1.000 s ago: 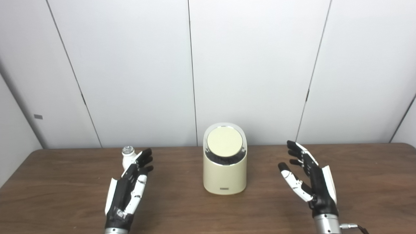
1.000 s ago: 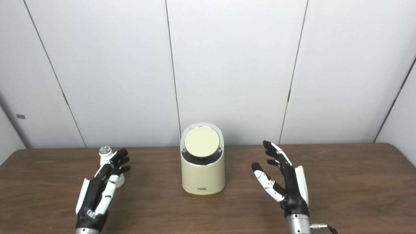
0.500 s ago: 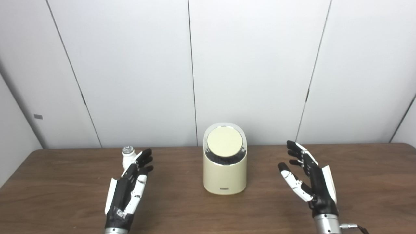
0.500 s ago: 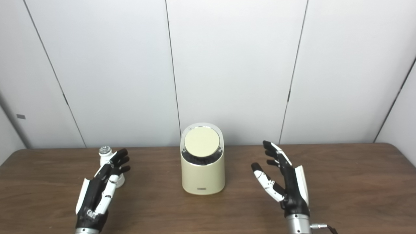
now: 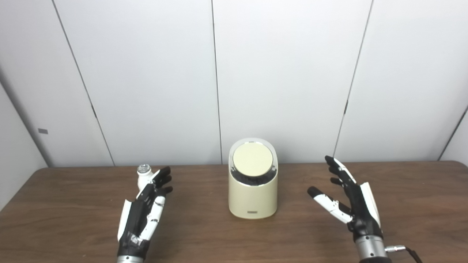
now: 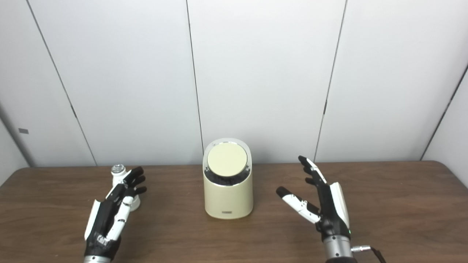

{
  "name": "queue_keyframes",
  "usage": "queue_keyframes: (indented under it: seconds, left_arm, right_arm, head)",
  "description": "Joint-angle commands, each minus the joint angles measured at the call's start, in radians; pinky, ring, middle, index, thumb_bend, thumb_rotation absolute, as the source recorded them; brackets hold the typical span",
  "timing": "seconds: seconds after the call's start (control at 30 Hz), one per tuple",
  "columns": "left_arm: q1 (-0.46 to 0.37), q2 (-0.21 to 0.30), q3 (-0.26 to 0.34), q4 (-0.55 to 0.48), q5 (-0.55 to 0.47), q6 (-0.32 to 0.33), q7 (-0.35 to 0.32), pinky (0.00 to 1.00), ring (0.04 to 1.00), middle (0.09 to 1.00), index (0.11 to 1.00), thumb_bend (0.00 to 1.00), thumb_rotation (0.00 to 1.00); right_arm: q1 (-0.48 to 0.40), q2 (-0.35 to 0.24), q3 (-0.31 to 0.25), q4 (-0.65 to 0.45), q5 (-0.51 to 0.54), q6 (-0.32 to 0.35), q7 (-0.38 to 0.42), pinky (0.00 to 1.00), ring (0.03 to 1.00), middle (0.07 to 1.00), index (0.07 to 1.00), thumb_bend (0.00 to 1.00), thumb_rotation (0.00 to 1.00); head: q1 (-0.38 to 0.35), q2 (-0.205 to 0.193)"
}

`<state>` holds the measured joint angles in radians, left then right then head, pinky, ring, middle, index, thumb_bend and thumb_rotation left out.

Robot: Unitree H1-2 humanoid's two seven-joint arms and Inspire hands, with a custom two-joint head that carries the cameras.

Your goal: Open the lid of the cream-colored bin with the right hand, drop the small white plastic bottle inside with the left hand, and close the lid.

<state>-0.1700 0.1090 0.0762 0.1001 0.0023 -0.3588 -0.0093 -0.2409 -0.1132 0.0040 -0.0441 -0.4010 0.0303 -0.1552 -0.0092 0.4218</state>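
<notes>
The cream-colored bin (image 5: pixel 252 199) stands upright at the middle of the table, its round slanted lid (image 5: pixel 253 159) shut. A small white plastic bottle (image 5: pixel 143 177) with a silvery cap stands to the left, partly hidden behind my left hand's fingertips. My left hand (image 5: pixel 142 215) lies open, fingers stretched toward the bottle and holding nothing. Right of the bin, well apart from it, my right hand (image 5: pixel 351 204) is open with its thumb spread toward the bin.
The brown wooden table (image 5: pixel 65 219) runs the full width of the view. White wall panels (image 5: pixel 146 73) stand close behind its far edge, just behind the bin.
My right hand has spread its thumb wider toward the bin and straightened its fingers, shifting slightly. The left hand, bottle and bin have not moved.
</notes>
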Motion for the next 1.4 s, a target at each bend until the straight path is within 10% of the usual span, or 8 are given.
queue_keyframes:
  seconds: [0.0, 0.77, 1.37]
  left_arm:
    - [-0.028, 0.011, -0.001, -0.018, -0.003, -0.018, -0.004, 0.81, 0.874, 0.892, 0.869, 0.22, 0.7]
    - [-0.032, 0.0, -0.011, -0.037, 0.002, -0.004, 0.002, 0.8, 0.855, 0.868, 0.848, 0.22, 0.69]
    - [-0.032, -0.01, -0.015, -0.053, 0.02, 0.008, 0.014, 0.79, 0.853, 0.864, 0.842, 0.22, 0.68]
  right_arm:
    - [-0.068, -0.01, 0.008, -0.052, -0.022, 0.008, 0.007, 0.81, 0.88, 0.902, 0.891, 0.82, 0.75]
    - [-0.269, 0.045, 0.092, -0.094, -0.103, 0.199, 0.056, 0.79, 0.91, 0.95, 0.932, 0.97, 0.72]
    - [-0.384, 0.062, 0.191, 0.044, -0.351, 0.26, -0.031, 0.75, 0.914, 0.957, 0.938, 0.99, 0.43]
  head:
    - [0.001, 0.0]
    - [0.01, 0.001]
    - [0.017, 0.008]
